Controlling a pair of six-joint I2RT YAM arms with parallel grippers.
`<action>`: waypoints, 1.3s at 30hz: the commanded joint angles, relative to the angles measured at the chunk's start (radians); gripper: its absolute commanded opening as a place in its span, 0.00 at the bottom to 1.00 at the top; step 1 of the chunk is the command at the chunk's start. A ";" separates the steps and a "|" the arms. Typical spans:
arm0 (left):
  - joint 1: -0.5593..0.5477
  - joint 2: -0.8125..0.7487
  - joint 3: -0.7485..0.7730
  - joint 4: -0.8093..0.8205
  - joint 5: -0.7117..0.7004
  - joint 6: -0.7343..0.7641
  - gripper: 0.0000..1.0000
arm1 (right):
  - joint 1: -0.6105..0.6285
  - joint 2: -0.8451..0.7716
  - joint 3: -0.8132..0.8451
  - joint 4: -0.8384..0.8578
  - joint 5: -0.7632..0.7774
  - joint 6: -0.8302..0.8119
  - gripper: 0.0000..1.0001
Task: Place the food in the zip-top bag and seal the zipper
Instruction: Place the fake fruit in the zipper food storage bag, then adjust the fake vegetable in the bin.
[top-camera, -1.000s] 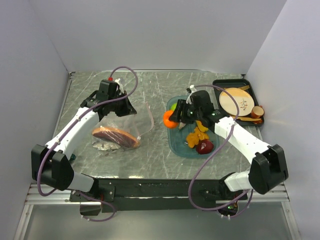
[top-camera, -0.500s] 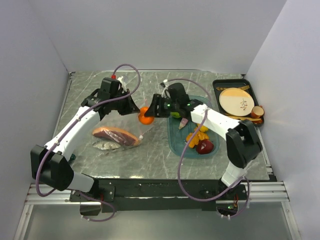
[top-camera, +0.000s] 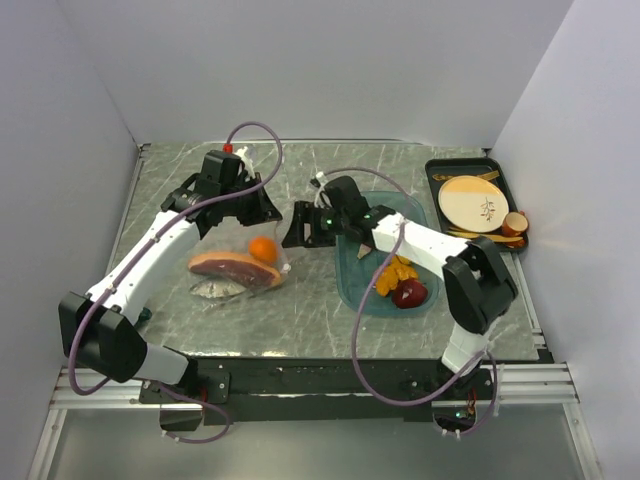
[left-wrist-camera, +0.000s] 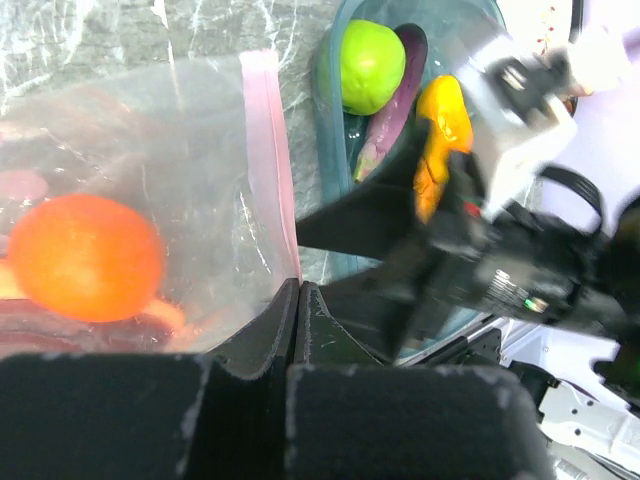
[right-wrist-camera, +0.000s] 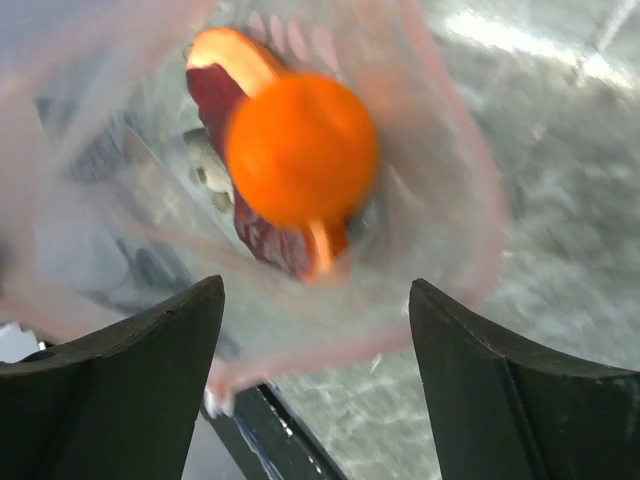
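You are partway through: nearest you in the bag (left-wrist-camera: 200, 150), which lies on the table left of centre, the fish (top-camera: 213, 290) and the meat slice (top-camera: 232, 268) seem to lie under the plastic, and the orange (top-camera: 263, 248) sits inside just beyond them, touching nothing but the bag and the meat. Your right claw (right-wrist-camera: 315, 300) hangs at the bag's mouth with its jaws spread wide and nothing between them, the orange lying free ahead of it. Your left claw (left-wrist-camera: 298, 295) is pinched tight on the pink zipper (left-wrist-camera: 265, 150), holding the mouth up and apart. What is left, by my reading, is the food in the teal tray (top-camera: 372, 310) just right of the bag: the apple (top-camera: 408, 292) at the near end, the yellow bits (top-camera: 392, 273) beside it, then the purple slice (left-wrist-camera: 385, 130) and the lime (left-wrist-camera: 372, 65) at the far end; after that the zipper needs pressing shut along its length, and it is not sealed yet. Your right arm stretches across the tray and covers its far end from above, so expect to pull back before reaching in. Far right, well apart, a black tray (top-camera: 432, 170) holds a plate (top-camera: 472, 200) and cups (top-camera: 515, 222); leave them alone
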 joint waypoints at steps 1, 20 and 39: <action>-0.004 -0.040 0.045 0.044 -0.017 -0.002 0.01 | -0.044 -0.172 -0.093 0.061 0.102 -0.005 0.82; -0.004 0.003 0.050 0.064 -0.006 0.001 0.01 | -0.173 -0.321 -0.259 -0.271 0.659 0.158 0.85; -0.004 0.043 0.072 0.044 0.003 0.028 0.01 | -0.187 -0.193 -0.270 -0.507 0.871 0.222 0.88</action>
